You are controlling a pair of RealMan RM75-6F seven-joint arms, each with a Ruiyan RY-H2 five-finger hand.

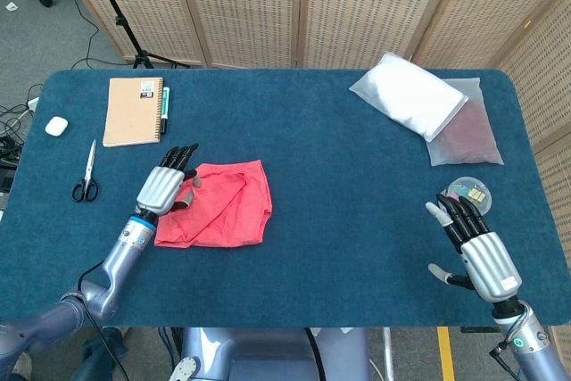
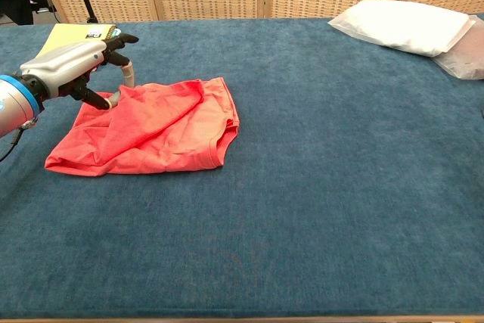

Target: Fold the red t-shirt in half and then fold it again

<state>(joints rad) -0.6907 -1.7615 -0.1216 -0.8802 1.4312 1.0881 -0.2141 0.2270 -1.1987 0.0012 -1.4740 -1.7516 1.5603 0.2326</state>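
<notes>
The red t-shirt (image 1: 227, 207) lies crumpled and partly folded on the blue table, left of centre; in the chest view the t-shirt (image 2: 162, 130) has a fold ridge running across its top. My left hand (image 1: 165, 186) is at the shirt's far left corner, and in the chest view this left hand (image 2: 72, 72) pinches that corner between thumb and a finger, raising it a little off the table. My right hand (image 1: 475, 245) hovers near the table's front right, fingers spread, holding nothing, far from the shirt. The chest view does not show it.
A notebook (image 1: 134, 111) with a pen (image 1: 166, 109) lies at the far left, scissors (image 1: 86, 176) and a small white case (image 1: 57, 126) near the left edge. A white bagged bundle (image 1: 410, 94), a dark red bag (image 1: 468, 136) and a clear round container (image 1: 470, 192) sit on the right.
</notes>
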